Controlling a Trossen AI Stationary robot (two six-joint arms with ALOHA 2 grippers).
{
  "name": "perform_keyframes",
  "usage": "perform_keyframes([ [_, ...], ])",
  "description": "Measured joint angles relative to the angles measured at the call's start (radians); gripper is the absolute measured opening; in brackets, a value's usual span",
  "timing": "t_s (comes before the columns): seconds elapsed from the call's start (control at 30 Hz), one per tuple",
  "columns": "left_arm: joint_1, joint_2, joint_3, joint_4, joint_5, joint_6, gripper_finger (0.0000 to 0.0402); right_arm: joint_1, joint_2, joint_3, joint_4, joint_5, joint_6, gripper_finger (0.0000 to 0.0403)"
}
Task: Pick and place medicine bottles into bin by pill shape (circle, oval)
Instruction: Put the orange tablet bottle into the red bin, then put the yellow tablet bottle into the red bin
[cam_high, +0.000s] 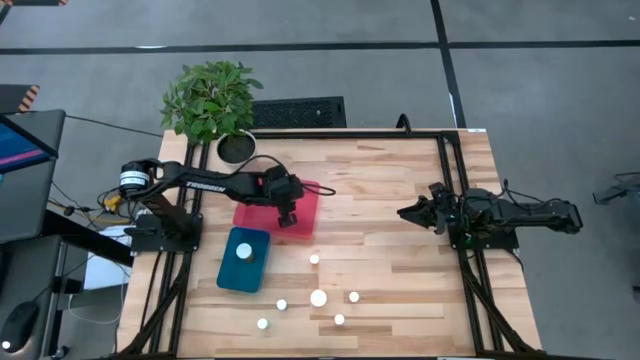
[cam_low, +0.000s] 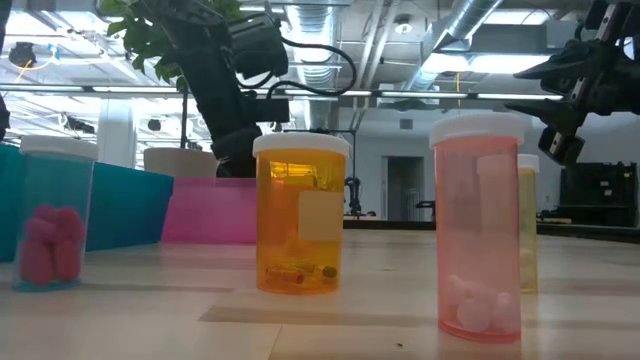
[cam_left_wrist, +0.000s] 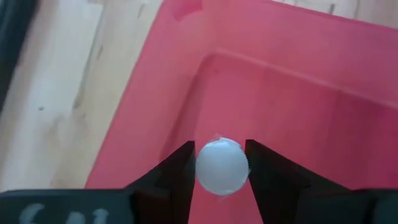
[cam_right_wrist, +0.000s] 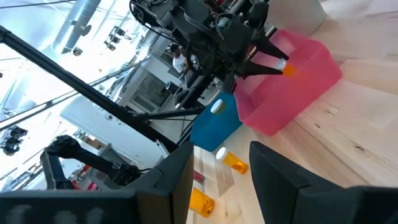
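My left gripper (cam_high: 289, 216) is over the pink bin (cam_high: 262, 213), shut on a small orange medicine bottle with a white cap (cam_left_wrist: 221, 167). The bottle also shows in the right wrist view (cam_right_wrist: 283, 66). The blue bin (cam_high: 228, 272) lies beside the pink one, with one white-capped bottle (cam_high: 243, 252) standing in it. Several more bottles stand on the table near its front edge, among them a larger one (cam_high: 318, 297). The low view shows an orange bottle (cam_low: 300, 215) and a pink bottle (cam_low: 478, 230) up close. My right gripper (cam_high: 405, 212) is open and empty at the table's right. My left gripper pinches the bottle at its white cap (cam_left_wrist: 219, 152) between its two fingers (cam_left_wrist: 180, 171). The fingers come from above, pointing down into the pink bin. The orange body (cam_right_wrist: 290, 70) hangs below the fingertips, below the bin's rim.
A potted plant (cam_high: 212, 98) stands at the table's far left corner. Black frame rails (cam_high: 448, 190) run along the table's sides. The loose bottles (cam_high: 339, 319) cluster at the near middle. Bare wood (cam_high: 380, 180) lies between the pink bin and my right arm.
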Motion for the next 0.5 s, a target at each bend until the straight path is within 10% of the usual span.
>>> perform_keyframes([
  [0.5,0.0,-0.029,0.052,-0.062,0.006,-0.049,0.0235,0.0,0.0,0.0,0.0,0.0,0.0,0.0168],
])
